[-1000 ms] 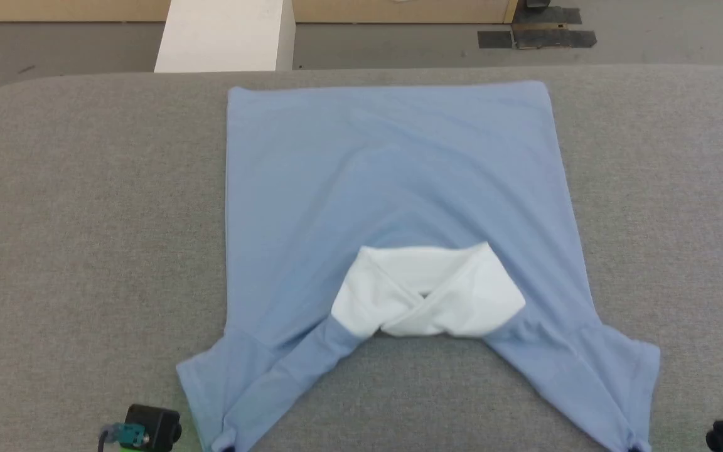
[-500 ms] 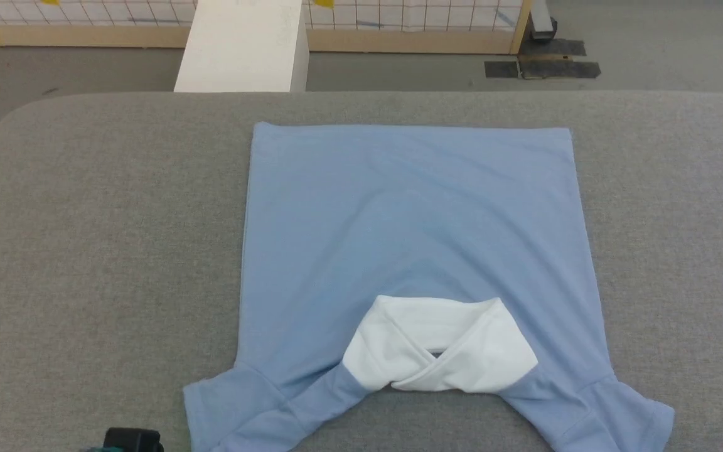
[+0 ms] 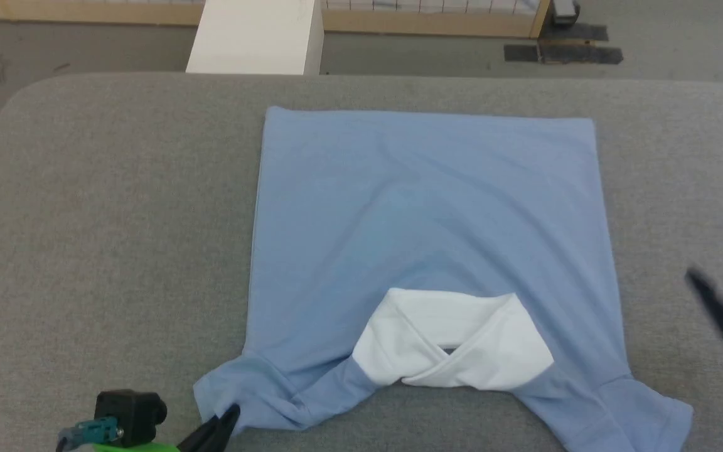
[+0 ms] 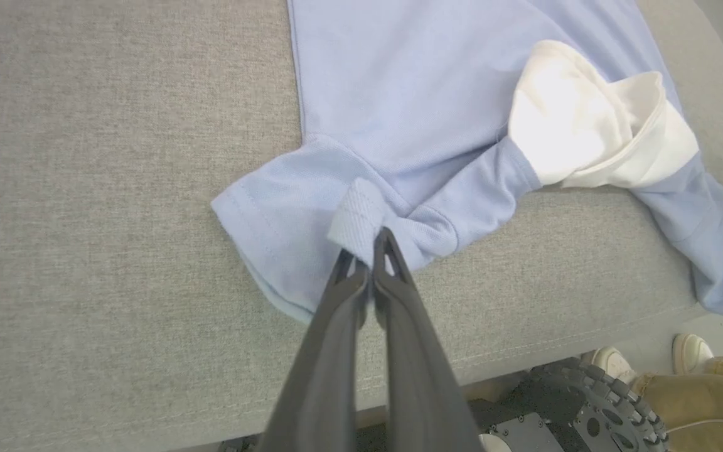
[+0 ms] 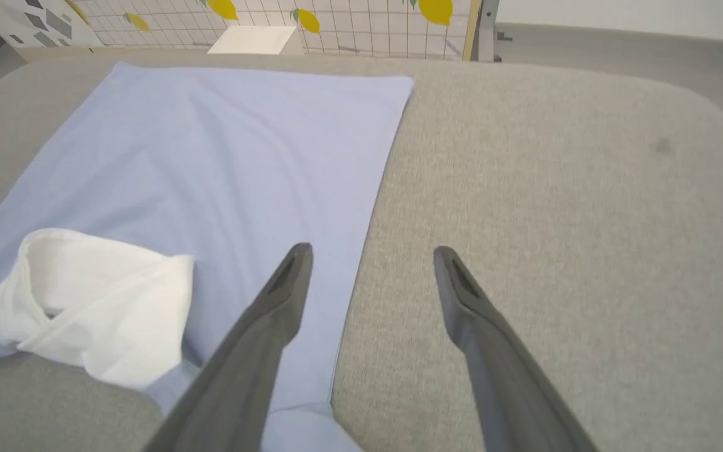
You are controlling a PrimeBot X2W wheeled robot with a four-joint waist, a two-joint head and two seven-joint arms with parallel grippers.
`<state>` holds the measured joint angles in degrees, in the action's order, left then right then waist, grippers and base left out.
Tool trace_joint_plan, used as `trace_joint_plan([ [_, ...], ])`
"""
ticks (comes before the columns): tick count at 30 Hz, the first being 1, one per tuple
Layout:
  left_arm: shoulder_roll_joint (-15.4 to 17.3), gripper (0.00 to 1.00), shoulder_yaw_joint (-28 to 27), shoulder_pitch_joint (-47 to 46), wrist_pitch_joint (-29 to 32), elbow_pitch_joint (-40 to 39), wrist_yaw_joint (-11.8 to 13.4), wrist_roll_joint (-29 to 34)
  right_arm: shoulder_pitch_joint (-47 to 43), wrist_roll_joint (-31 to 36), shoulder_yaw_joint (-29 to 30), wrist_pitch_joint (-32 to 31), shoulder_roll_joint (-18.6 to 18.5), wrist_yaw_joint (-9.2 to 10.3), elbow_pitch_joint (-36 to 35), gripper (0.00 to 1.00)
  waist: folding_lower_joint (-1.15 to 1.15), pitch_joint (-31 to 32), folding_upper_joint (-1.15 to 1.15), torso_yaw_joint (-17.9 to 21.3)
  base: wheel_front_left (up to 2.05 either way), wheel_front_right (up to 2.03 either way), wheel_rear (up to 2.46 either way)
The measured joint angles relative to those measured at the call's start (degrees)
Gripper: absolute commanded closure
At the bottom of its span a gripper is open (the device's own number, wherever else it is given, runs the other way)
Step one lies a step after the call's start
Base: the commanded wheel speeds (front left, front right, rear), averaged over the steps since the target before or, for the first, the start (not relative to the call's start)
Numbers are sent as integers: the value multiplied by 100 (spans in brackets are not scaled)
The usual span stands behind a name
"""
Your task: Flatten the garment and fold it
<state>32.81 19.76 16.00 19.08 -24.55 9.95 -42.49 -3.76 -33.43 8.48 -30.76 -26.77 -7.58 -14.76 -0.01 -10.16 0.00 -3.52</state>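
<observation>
Both sleeves of the garment (image 3: 424,207) trail toward me on the grey table (image 3: 104,220), with the hem parallel to the far edge. My left gripper (image 4: 368,251) pinches its left sleeve. My right gripper (image 5: 371,251) hangs spread wide over its right edge, with open table beyond.

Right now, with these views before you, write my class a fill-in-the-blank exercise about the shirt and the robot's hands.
The left hand is shut on the garment's ____.
The right hand is ____, holding nothing.
The collar is coloured ____.
The garment lies on a ____ table.
Missing: sleeve; open; white; grey.
</observation>
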Motion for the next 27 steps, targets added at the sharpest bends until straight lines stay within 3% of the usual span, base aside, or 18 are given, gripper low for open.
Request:
trace_joint_plan([
  [6, -27, 100, 47, -530, -104, -393, 10, 280, 2181, 461, 230, -625, -92, 0, 336, 0, 0, -523, 0, -134, 0, 0, 0],
  [14, -247, 100, 322, -1339, -229, -523, -236, 563, 4391, 1437, 242, -1538, 99, 0, 1608, 0, 1, -1411, 0, -459, 0, 0, 0],
  [27, -481, 100, 694, -1897, -305, -324, -371, 921, 5068, 2693, 813, -2202, 526, 0, 2761, 0, 1, -2375, 0, -1186, 0, 0, 0],
])
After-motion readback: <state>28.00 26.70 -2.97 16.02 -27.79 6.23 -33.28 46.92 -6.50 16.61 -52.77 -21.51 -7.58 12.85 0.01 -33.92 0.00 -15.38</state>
